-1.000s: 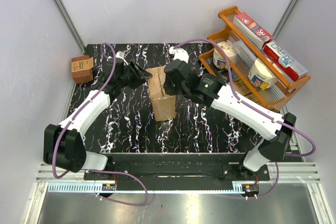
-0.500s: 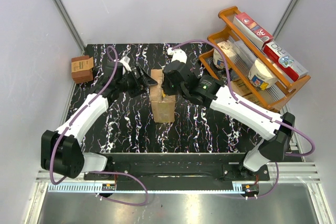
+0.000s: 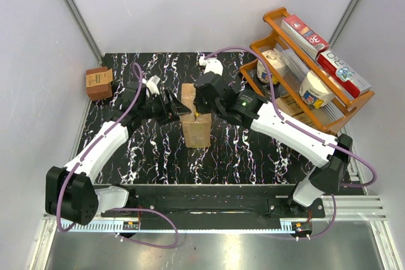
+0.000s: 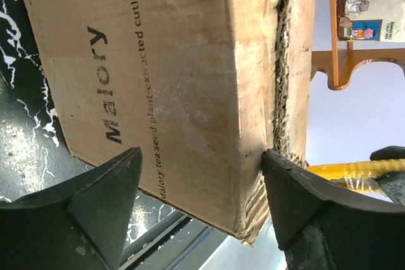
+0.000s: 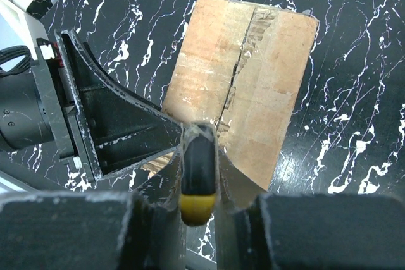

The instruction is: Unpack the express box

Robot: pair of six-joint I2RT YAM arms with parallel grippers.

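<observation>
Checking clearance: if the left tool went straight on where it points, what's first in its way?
The express box: its printed side sits straight ahead of the open left tool; remaining gap unclear.

One express box (image 3: 195, 126), one smaller box (image 3: 99, 83), one rack (image 3: 276, 17), one tool (image 5: 198, 175), perhaps six goods (image 3: 315, 90)

small brown box (image 3: 99, 82): far left | orange rack (image 3: 276, 16): far right, stocked | yellow-tipped black tool (image 5: 198, 169): centre

express box (image 3: 195, 126) sits between left end effector (image 4: 199, 169) and right end effector's (image 5: 198, 205) yellow-tipped tool (image 5: 198, 162); near tabletop (image 3: 161, 164) passable.
</observation>
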